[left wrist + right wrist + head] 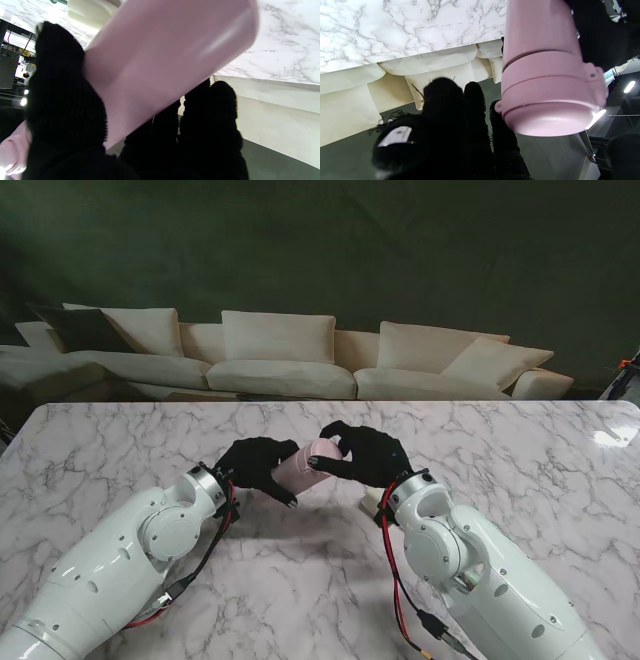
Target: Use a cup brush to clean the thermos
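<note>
Right wrist view shows thermos (545, 67) lid seam.

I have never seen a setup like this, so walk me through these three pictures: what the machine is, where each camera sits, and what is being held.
This is a two-armed robot with black-gloved, five-fingered hands. The wide picture comes from a camera on its stand, looking down at a marble table with a cream sofa behind it. The other two come from cameras on the wrists, looking along the fingers. The left hand is wrapped around the body of a pink thermos, lifted off the table and tilted. The right hand is at its lid; that wrist view shows the lid on. The right hand's fingers are near it, but I cannot tell whether they grip. What is likely the cup brush lies on the table by the right wrist.
</note>
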`<state>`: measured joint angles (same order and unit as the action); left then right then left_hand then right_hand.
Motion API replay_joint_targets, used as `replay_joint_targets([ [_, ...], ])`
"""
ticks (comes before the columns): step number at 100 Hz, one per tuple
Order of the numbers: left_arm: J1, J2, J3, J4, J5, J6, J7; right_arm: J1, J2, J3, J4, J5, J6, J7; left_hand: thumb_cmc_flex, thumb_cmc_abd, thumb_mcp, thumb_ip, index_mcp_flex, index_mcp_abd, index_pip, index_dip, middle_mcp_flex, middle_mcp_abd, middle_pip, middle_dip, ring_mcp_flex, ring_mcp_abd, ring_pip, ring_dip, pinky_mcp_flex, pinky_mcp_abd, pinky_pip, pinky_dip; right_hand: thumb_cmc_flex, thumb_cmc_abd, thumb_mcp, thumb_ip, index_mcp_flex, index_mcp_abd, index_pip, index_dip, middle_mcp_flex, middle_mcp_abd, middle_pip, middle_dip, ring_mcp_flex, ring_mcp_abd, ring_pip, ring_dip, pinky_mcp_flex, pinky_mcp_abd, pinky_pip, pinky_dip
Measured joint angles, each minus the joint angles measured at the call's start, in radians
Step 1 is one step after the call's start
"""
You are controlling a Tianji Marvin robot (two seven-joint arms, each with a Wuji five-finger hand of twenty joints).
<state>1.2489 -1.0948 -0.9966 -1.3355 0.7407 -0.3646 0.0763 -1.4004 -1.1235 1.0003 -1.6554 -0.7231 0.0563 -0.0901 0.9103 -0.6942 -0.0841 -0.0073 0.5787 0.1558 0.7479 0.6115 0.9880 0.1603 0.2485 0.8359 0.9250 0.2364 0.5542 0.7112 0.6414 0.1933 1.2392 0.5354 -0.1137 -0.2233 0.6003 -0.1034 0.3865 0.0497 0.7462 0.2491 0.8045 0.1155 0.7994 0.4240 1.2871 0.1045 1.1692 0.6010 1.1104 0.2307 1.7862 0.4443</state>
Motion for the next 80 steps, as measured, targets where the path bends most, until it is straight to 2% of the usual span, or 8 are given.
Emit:
replay_joint_targets([
  [14,0.0,0.0,0.001,0.0,-0.001,0.0,-0.001,0.019,0.001,-0.024,0.005,0.036,-0.006,0.012,0.0,0.0,0.0,0.0,0.0,0.0,0.0,0.0,0.0,0.0,0.0,0.0,0.0,0.0,0.0,0.0,0.0,0.0,0.0,0.0,0.202,-0.022,-0.017,0.004,0.039,-0.01,0.028,0.078,0.021,-0.004,0.004,0.026,0.001,-0.014,0.039,0.008,0.009,-0.017,0.01,0.008],
  [31,0.003,0.001,0.002,-0.002,-0.001,0.0,-0.003,0.047,-0.002,-0.021,0.063,0.149,-0.185,0.027,0.0,-0.004,0.0,0.0,0.0,0.0,0.0,0.014,-0.003,0.0,-0.013,0.0,0.0,-0.001,-0.001,-0.014,0.0,0.0,0.0,0.0,0.465,-0.025,-0.132,0.04,0.029,-0.006,0.0,0.123,-0.108,0.061,0.005,0.032,-0.078,-0.001,-0.174,-0.053,-0.126,-0.005,-0.042,-0.016],
  [40,0.006,0.001,0.002,-0.004,-0.001,0.0,-0.005,0.053,-0.002,-0.016,0.077,0.19,-0.249,0.057,0.0,-0.004,0.0,0.0,0.0,0.0,0.0,0.011,-0.003,0.0,-0.014,0.0,0.0,-0.002,-0.001,-0.014,0.0,-0.001,0.0,0.0,0.491,-0.049,0.046,0.041,0.033,-0.048,-0.024,0.126,-0.271,0.061,-0.029,-0.011,-0.291,0.015,-0.305,-0.052,-0.415,0.009,-0.185,0.063],
  [44,0.007,0.002,0.002,-0.004,-0.001,0.0,-0.006,0.054,-0.001,-0.014,0.079,0.226,-0.276,0.076,0.0,-0.005,0.0,0.0,0.0,0.0,0.0,0.012,-0.003,0.0,-0.016,0.0,0.0,-0.002,-0.001,-0.014,0.0,-0.001,0.0,0.0,0.491,-0.066,0.109,0.03,0.053,-0.093,-0.02,0.118,-0.32,0.035,-0.044,-0.034,-0.363,0.077,-0.328,-0.052,-0.51,0.023,-0.249,0.089],
  [55,0.009,0.002,0.002,-0.004,0.0,0.001,-0.006,0.055,0.001,-0.011,0.095,0.198,-0.341,0.066,0.0,-0.005,0.0,0.0,0.0,0.0,0.0,0.013,-0.004,0.0,-0.017,0.0,0.0,-0.002,-0.001,-0.013,0.0,-0.001,0.0,0.0,0.491,-0.116,0.156,0.008,0.104,-0.179,-0.022,0.089,-0.38,-0.015,-0.099,-0.071,-0.544,0.122,-0.488,-0.108,-0.731,0.067,-0.445,0.104],
  [62,0.009,0.002,0.004,-0.004,-0.001,0.004,-0.006,0.055,0.001,-0.011,0.105,0.161,-0.366,0.04,0.0,-0.003,0.0,0.0,0.0,0.0,0.0,0.009,-0.003,0.0,-0.011,0.0,0.0,-0.002,0.011,0.004,0.0,-0.001,0.01,0.0,0.49,-0.126,0.154,-0.004,0.202,-0.261,0.02,0.089,-0.38,-0.03,-0.127,-0.083,-0.636,0.109,-0.64,-0.178,-0.821,0.089,-0.56,0.104],
  [69,0.008,0.002,0.006,-0.003,-0.002,0.006,-0.006,0.055,-0.002,-0.013,0.117,0.171,-0.391,0.015,0.0,-0.001,0.0,0.0,0.0,0.0,-0.002,0.009,-0.002,0.0,-0.008,0.0,0.001,-0.002,0.011,0.004,0.0,-0.001,0.011,0.0,0.473,-0.136,0.141,-0.013,0.252,-0.296,0.051,0.09,-0.38,-0.05,-0.161,-0.097,-0.709,0.025,-0.753,-0.235,-0.88,0.094,-0.653,0.082],
  [80,0.005,0.002,0.007,-0.003,-0.004,0.007,-0.007,0.053,-0.008,-0.014,0.129,0.204,-0.412,0.005,0.0,0.0,0.0,0.0,0.0,0.0,-0.004,0.009,-0.002,0.0,-0.006,0.0,0.001,-0.002,0.013,0.004,0.001,-0.001,0.011,0.0,0.469,-0.167,0.144,-0.014,0.211,-0.338,0.016,0.085,-0.393,-0.068,-0.193,-0.106,-0.721,0.005,-0.802,-0.263,-0.886,0.097,-0.683,0.07],
])
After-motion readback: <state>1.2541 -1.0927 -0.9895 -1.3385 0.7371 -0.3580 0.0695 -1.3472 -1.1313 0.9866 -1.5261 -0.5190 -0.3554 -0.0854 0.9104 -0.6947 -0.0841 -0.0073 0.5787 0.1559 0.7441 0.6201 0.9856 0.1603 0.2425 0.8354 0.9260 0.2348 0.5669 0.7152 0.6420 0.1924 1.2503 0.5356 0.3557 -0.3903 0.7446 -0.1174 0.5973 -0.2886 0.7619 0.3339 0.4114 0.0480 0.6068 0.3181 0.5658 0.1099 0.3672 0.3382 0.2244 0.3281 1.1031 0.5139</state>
